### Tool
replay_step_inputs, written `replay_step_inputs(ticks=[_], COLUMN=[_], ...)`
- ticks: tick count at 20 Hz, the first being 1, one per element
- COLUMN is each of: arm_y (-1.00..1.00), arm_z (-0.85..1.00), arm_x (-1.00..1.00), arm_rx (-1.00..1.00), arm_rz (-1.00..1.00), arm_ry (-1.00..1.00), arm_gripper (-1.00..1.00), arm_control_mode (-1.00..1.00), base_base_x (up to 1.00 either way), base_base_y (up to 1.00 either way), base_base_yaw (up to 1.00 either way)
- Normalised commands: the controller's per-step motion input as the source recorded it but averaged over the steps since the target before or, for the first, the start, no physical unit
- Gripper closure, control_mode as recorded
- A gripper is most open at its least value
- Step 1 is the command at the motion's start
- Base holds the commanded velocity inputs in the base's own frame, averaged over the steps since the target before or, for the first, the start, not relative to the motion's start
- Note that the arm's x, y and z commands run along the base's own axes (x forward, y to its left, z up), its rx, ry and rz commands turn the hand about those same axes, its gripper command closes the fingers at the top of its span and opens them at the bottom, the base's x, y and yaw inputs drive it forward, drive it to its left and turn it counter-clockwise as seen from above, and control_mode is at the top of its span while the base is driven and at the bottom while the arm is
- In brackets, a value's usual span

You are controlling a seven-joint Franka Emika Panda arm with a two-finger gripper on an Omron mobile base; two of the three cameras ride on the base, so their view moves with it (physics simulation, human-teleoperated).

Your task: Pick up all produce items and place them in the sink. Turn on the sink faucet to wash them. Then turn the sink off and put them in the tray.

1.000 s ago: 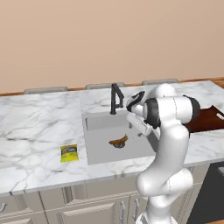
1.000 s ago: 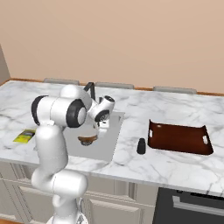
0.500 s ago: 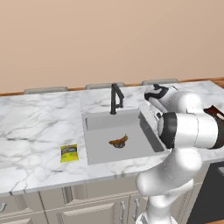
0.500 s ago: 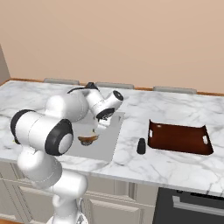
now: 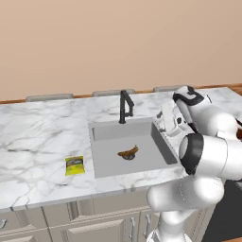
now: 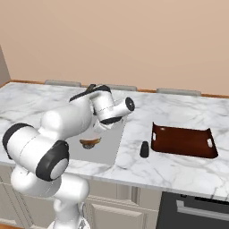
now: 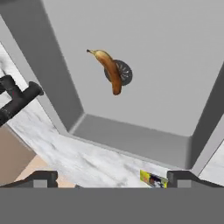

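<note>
My arm is bent forward, wrist angled down. My gripper (image 7: 111,177) has jaws spread wide, apparently holding nothing.

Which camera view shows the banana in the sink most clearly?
The hand view: the banana lies large and unblocked across the drain. The left base view shows it small but whole; in the right base view it shows just below the arm.

So there's a marble counter (image 5: 38,142) running across the middle of both base views, with a yellow snack packet (image 5: 74,165) lying flat toward the lower left of the left one. A small dark bottle-ish thing (image 6: 144,149) stands upright mid-frame in the right view. Pale cabinet fronts (image 5: 56,222) run along the bottom.
</note>
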Motion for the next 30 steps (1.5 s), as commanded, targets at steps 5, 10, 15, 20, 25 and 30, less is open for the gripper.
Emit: replay_step_inputs(ticks=[5,10,15,20,25,30], arm_y=[-0.27,0.2,0.12,0.48,0.07,-0.03], arm_z=[0.04,0.1,0.0,-0.01,0.0,0.0], arm_x=[0.12,0.38,0.38,0.42,0.34,0.36], arm_rx=[0.42,0.27,0.27,0.18,0.14,0.1], arm_rz=[-0.07,-0.14,-0.25,-0.18,-0.03,0.0], arm_ry=[-0.01,-0.03,0.0,0.0,0.0,0.0], arm_gripper=[-1.0,-1.0,-1.0,-1.0,-1.0,-1.0], arm_control_mode=[-1.0,-1.0,-1.0,-1.0,-1.0,-1.0], base_base_x=[0.0,0.0,0.0,0.0,0.0,0.0], base_base_y=[0.0,0.0,0.0,0.0,0.0,0.0], base_base_yaw=[0.0,0.0,0.0,0.0,0.0,0.0])
